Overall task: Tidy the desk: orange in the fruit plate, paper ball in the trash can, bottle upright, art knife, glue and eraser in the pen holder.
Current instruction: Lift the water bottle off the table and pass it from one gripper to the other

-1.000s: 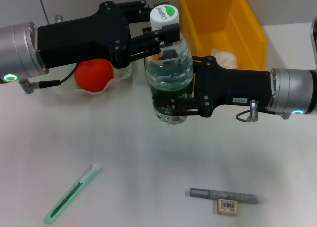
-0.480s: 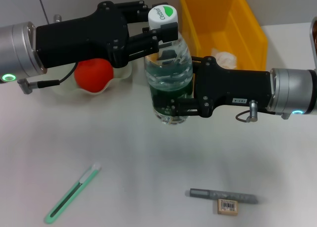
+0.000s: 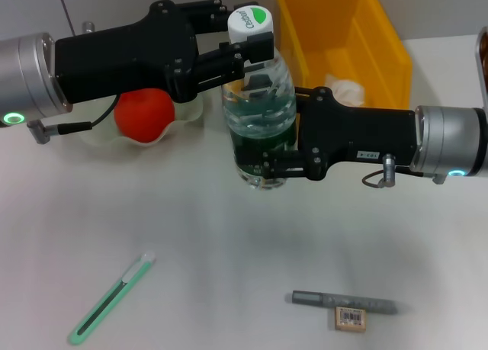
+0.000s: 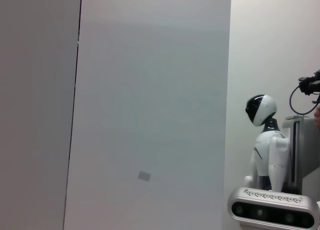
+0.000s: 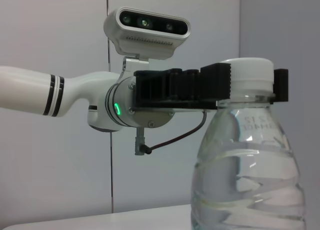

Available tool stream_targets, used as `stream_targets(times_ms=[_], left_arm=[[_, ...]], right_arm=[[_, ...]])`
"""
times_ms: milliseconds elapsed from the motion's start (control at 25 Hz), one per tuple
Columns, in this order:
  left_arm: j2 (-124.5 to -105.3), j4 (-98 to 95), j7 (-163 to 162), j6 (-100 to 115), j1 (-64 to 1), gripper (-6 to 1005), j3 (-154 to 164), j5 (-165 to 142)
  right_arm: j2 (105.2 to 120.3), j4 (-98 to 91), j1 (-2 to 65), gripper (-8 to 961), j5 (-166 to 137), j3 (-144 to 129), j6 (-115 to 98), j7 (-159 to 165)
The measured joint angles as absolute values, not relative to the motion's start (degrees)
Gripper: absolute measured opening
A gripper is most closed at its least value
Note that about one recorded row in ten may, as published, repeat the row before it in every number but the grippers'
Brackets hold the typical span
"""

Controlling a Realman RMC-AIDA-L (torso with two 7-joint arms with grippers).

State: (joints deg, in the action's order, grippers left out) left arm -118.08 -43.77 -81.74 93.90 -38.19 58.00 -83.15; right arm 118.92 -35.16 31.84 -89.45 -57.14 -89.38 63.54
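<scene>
White and matte, the worktop carries everything here but the bottle. The yellow plastic trash can, a deep rectangular bin at the back right, holds the crumpled white paper ball. Two black arms reach level across the middle from either side. The left tool is clamped on the white cap of the bottle, its dark fingers flanking the cap on both sides, as the right wrist view shows clearly. The right tool grips the bottle's lower body with its fingers closed against the sides. The bottle is clear ribbed plastic with water inside, held nearly upright in the air over the centre back of the worktop, just left of the trash can.

Behind the left arm, the round glossy orange sits in the pale, wavy-edged fruit plate. Near the front left lies the slim green art knife, set diagonally. At the front right the grey, pen-shaped glue lies flat, with the small tan eraser, barcode up, touching it on the near side.
</scene>
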Motion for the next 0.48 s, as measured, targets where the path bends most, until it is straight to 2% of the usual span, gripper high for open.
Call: stream_targets(times_ms=[480], left_arm=[[-118.13, -43.67, -81.74, 93.11, -38.24, 430, 58.00, -83.16]], right_arm=[[118.83, -37.77, 32.10, 759, -91.23, -57.20, -89.53, 68.69]])
